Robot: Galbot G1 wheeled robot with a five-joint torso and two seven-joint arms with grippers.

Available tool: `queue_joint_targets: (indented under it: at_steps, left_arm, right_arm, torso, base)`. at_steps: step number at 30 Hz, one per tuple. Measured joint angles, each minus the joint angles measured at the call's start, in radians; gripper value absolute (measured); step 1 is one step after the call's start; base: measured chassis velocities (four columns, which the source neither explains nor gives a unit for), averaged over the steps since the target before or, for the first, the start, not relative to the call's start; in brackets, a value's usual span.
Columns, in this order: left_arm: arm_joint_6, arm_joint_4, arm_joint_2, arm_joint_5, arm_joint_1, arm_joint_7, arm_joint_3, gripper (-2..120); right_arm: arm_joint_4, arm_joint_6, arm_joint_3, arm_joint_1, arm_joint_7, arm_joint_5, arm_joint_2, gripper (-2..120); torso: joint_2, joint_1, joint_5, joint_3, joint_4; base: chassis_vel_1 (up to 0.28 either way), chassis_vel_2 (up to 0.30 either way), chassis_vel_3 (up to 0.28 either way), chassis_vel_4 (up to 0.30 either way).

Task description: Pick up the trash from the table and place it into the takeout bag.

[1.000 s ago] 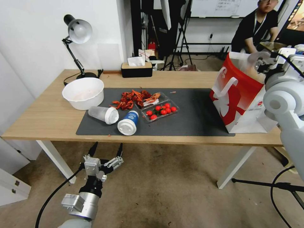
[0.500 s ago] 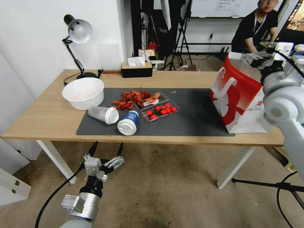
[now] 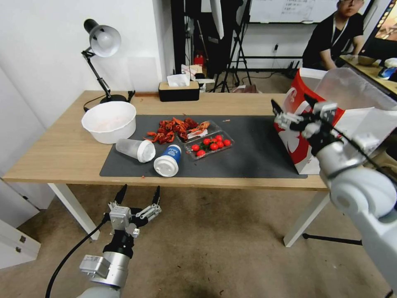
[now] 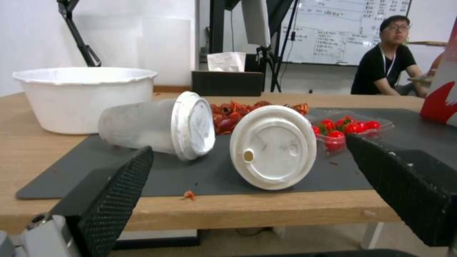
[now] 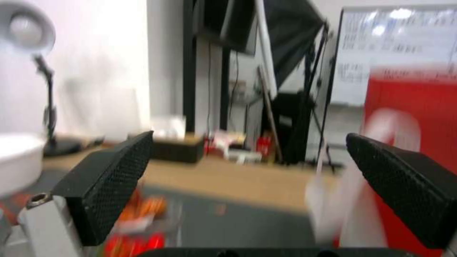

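On the table's [image 3: 66, 153] dark mat [image 3: 252, 153] a frosted lidded cup [image 3: 134, 149] [image 4: 152, 125] and a blue-white lidded paper cup [image 3: 167, 159] [image 4: 272, 146] lie on their sides. Beside them are a clear tray of cherry tomatoes [image 3: 209, 144] [image 4: 347, 128] and red crayfish shells [image 3: 175, 128]. The red and white takeout bag [image 3: 295, 142] [image 5: 409, 142] stands at the table's right end. My right gripper [image 3: 291, 106] [image 5: 250, 141] hangs open and empty by the bag's left face, above the mat. My left gripper [image 3: 138, 194] [image 4: 250, 148] is open below the front edge, facing the cups.
A white bowl [image 3: 108, 121] [image 4: 81, 96] sits on the left by a desk lamp [image 3: 101, 41]. A black tissue box [image 3: 178, 91] [image 4: 227, 82] stands at the back edge. A person sits behind the bag, touching nothing on the table. Bare mat lies between tray and bag.
My right arm has swung from above the bag's mouth down and leftward to the bag's left face. The left arm has not moved.
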Motion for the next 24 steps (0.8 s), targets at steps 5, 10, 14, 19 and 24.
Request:
queue_joint_targets:
  at_steps: [5, 10, 14, 19, 24]
  left_arm:
    - [0.000, -0.001, -0.002, -0.011, -0.017, 0.010, -0.020, 100]
    - [0.009, -0.004, 0.002, -0.022, -0.028, 0.011, -0.025, 100]
    - [0.010, -0.004, 0.005, -0.023, -0.030, 0.015, -0.019, 100]
    - [0.010, -0.002, 0.004, -0.030, -0.032, 0.022, -0.008, 100]
    - [0.009, 0.000, 0.004, -0.037, -0.035, 0.028, 0.004, 100]
  right_arm:
    - [0.011, 0.093, 0.054, -0.168, -0.063, -0.058, 0.091, 100]
    - [0.016, 0.167, 0.086, -0.286, -0.112, -0.097, 0.166, 100]
    - [0.019, 0.202, 0.098, -0.345, -0.127, -0.123, 0.205, 100]
    - [0.017, 0.242, 0.102, -0.412, -0.144, -0.152, 0.245, 100]
    - [0.004, 0.279, 0.104, -0.459, -0.163, -0.175, 0.277, 100]
  torso:
    - [0.000, 0.000, -0.0003, 0.000, -0.0001]
    - [0.000, 0.000, -0.0006, 0.000, -0.0004]
    - [0.000, 0.000, -0.0006, 0.000, 0.0000]
    - [0.000, 0.000, -0.0005, 0.000, -0.0002]
    - [0.000, 0.000, -0.0006, 0.000, -0.0001]
  base:
    - [0.000, 0.000, 0.000, 0.000]
    - [0.000, 0.000, 0.000, 0.000]
    - [0.000, 0.000, 0.000, 0.000]
    - [0.000, 0.000, 0.000, 0.000]
    - [0.000, 0.000, 0.000, 0.000]
